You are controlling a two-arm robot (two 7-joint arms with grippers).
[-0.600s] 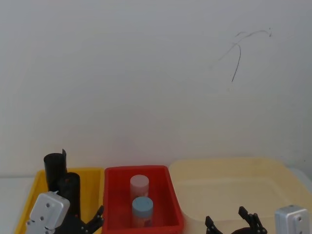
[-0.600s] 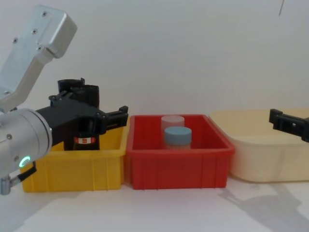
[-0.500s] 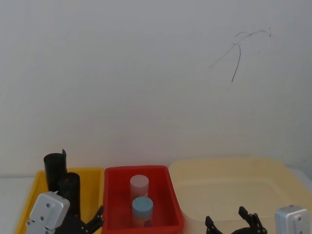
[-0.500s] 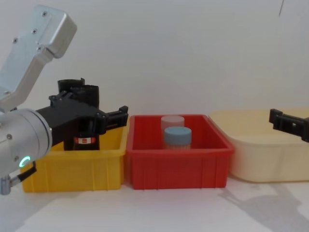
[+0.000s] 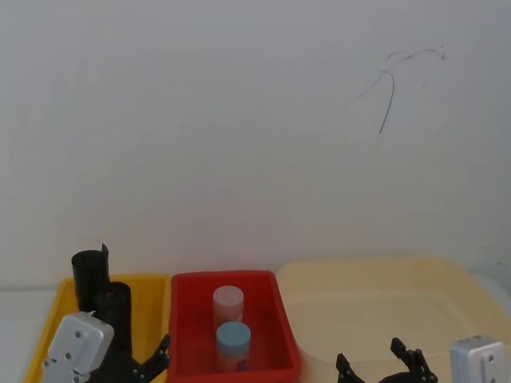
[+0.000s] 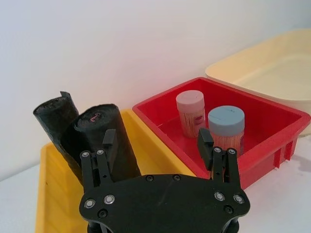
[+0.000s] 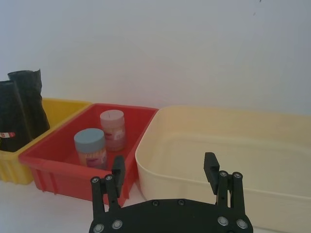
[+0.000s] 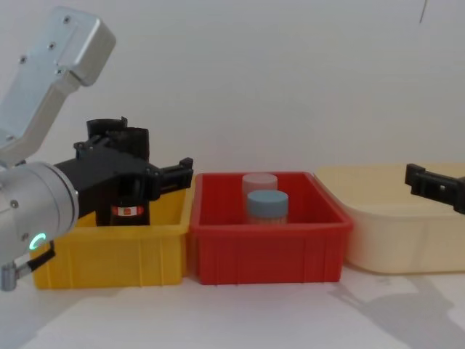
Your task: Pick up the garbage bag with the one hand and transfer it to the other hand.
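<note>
A white counter [image 8: 254, 313] fills the lower part of the chest view, meeting a pale wall behind. Three open bins stand directly on it in a row. A yellow bin [image 8: 109, 254] sits at the lower left, a red bin [image 8: 265, 254] just beside it at the centre, and a wider cream tub [image 8: 392, 240] at the right, its rim close against the red one. Soft grey shadows lie on the counter at the lower right.
</note>
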